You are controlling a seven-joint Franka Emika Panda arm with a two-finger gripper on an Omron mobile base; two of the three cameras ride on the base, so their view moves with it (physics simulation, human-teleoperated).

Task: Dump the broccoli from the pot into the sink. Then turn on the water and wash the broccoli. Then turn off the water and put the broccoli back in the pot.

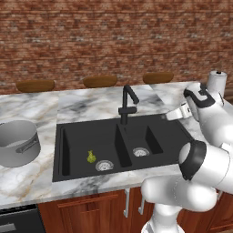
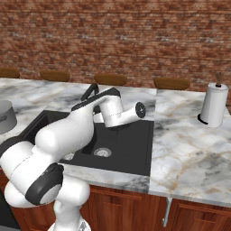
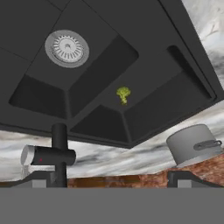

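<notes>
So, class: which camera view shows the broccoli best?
The left base view: the broccoli lies unobstructed on the larger basin's floor beside the drain. The hand view shows it slightly larger but inverted; in the right base view the arm blocks it.

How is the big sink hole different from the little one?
The left basin is wider than the right basin. The left basin has the broccoli lying beside its drain; the right basin holds nothing but its drain. Both are matte black, rectangular, with a round silver drain.
</notes>
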